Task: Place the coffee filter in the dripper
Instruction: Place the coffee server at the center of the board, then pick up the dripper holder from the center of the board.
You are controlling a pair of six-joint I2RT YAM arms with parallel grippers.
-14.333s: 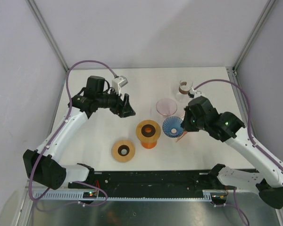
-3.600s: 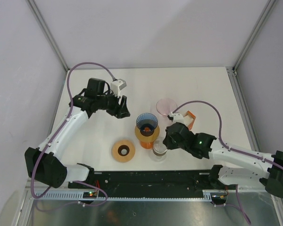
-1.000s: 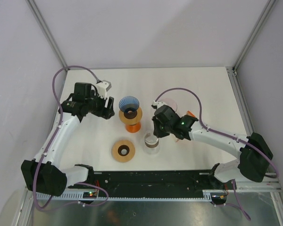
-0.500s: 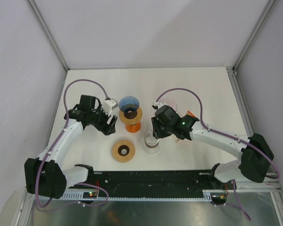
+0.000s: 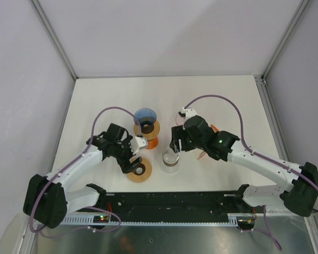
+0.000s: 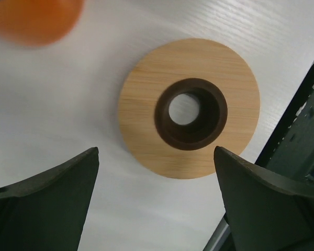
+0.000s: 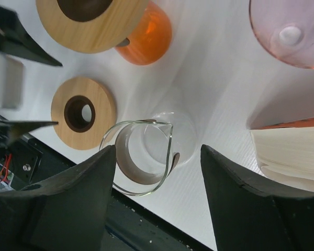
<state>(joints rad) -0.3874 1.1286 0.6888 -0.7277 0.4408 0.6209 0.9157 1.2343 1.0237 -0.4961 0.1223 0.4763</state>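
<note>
The blue dripper (image 5: 145, 117) sits on a wooden collar atop an orange vessel (image 5: 150, 141) at mid-table. Paper coffee filters (image 7: 290, 151) lie stacked in an orange holder at the right edge of the right wrist view, untouched. My right gripper (image 7: 158, 149) is open, its fingers standing apart on either side of a glass carafe (image 7: 146, 157), which stands on the table (image 5: 170, 157). My left gripper (image 6: 156, 151) is open wide just above a loose wooden ring (image 6: 189, 107), holding nothing. From above, the left gripper (image 5: 132, 159) hangs over that ring (image 5: 140, 170).
A pink glass dripper (image 7: 290, 31) stands beyond the filters, mostly hidden under my right arm in the top view. The orange vessel (image 6: 34, 18) shows blurred at the left wrist view's corner. The table's dark front rail (image 5: 175, 201) runs close in front of the ring and carafe.
My left arm swung from beside the blue dripper down to over the wooden ring, opening wider. My right gripper opened and let go of the glass carafe.
</note>
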